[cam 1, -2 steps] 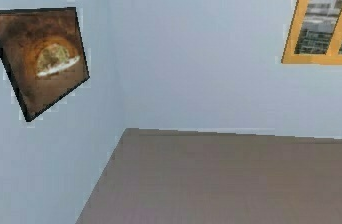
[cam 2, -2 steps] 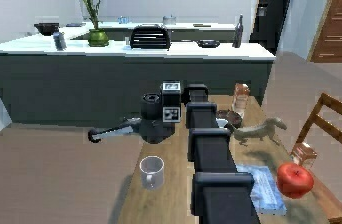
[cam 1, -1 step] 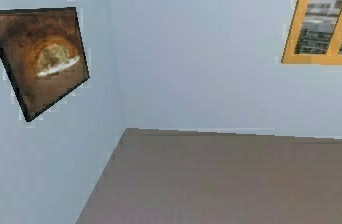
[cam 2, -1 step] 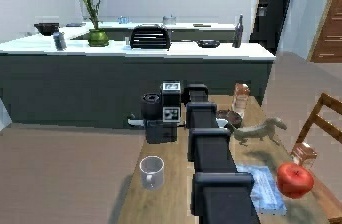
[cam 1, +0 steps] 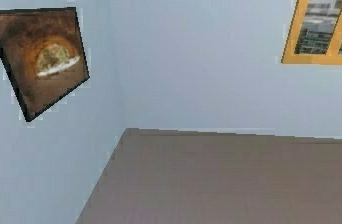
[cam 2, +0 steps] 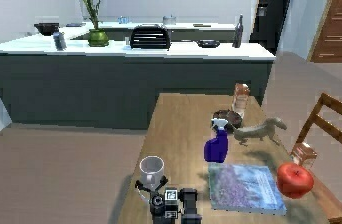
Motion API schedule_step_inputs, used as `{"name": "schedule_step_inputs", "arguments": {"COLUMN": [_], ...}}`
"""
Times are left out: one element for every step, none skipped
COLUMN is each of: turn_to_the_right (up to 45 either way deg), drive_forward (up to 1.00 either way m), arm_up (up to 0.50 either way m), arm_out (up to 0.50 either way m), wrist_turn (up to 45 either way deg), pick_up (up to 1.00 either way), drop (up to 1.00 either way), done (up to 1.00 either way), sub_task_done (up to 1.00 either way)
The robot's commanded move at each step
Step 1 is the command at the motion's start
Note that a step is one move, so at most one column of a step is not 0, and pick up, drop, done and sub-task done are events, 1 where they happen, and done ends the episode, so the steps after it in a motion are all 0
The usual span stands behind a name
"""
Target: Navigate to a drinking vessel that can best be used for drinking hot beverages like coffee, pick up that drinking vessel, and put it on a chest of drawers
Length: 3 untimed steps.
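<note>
Arm side view: pale grey cup (cam 2: 151, 167) upright on wooden tabletop (cam 2: 184, 130), toward tabletop's left side, low in frame. Gripper (cam 2: 154, 192) directly below cup in frame, dark body, white marker squares to its right. Over, beside or touching cup: cannot tell. Holding anything or not: cannot tell, with cup standing on tabletop right at gripper's far end.

Right of cup, blue spray bottle (cam 2: 215, 146), upright, apart from cup. Below-right of bottle, flat bluish rectangle (cam 2: 245, 188), book or mat, lying on tabletop. Red round fruit (cam 2: 295, 180) at rectangle's right edge; touching it or not, unclear. Small brown-and-white box (cam 2: 302, 153) just behind fruit. Farther up tabletop: dark bowl (cam 2: 226, 118) behind bottle, grey animal figurine (cam 2: 261, 130) just right of bowl, brownish jar-like item (cam 2: 242, 94) near far edge. Wooden chair (cam 2: 331, 125) at tabletop's right side.

Beyond tabletop, long dark kitchen counter (cam 2: 129, 75) with white top. On it, left to right: black bowl (cam 2: 47, 28), green potted plant (cam 2: 98, 34), black toaster (cam 2: 149, 37), dark pan (cam 2: 208, 43), tall bottle (cam 2: 238, 30). Brown chest of drawers at upper right.

Forward view: corner of pale blue walls (cam 1: 199, 70) above brown floor (cam 1: 219, 180). Dark-framed painting (cam 1: 44, 58) on left wall, brown and orange tones. Orange-framed window (cam 1: 324, 32) at upper right.
</note>
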Motion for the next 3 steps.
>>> {"name": "schedule_step_inputs", "arguments": {"turn_to_the_right": [0.0, 0.0, 0.0], "drive_forward": [0.0, 0.0, 0.0], "arm_up": [0.0, 0.1, 0.22], "arm_out": [0.0, 0.0, 0.0], "wrist_turn": [0.0, 0.0, 0.0], "pick_up": [1.0, 0.0, 0.0], "drop": [0.0, 0.0, 0.0], "done": [0.0, 0.0, 0.0], "sub_task_done": [0.0, 0.0, 0.0]}}
